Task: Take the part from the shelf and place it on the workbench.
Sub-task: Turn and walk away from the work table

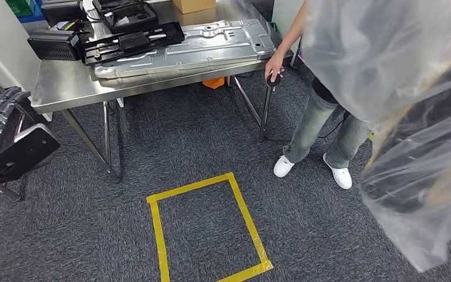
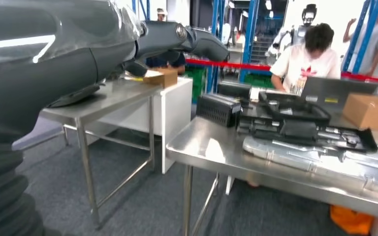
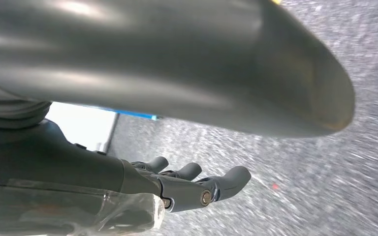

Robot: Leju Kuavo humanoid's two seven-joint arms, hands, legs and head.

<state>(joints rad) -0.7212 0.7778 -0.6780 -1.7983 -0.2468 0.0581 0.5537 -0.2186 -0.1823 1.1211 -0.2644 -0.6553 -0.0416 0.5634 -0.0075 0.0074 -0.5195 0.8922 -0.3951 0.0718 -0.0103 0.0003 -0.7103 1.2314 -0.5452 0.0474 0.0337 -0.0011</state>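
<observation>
The right hand (image 3: 177,184) is open and empty at right; the left hand's (image 2: 177,42) fingers are lying extended, apart; the counter (image 1: 64,88) is standing far left.

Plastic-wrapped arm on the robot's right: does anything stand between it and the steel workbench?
Yes. A person in jeans and white shoes stands at the right corner of the stainless steel workbench, between it and the clear-plastic-wrapped arm.

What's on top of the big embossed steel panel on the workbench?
A black plastic tray part lies across the left end of the ribbed silver sheet-metal panel. The panel surface beneath the tray is covered, so I can't tell what's there.
</observation>
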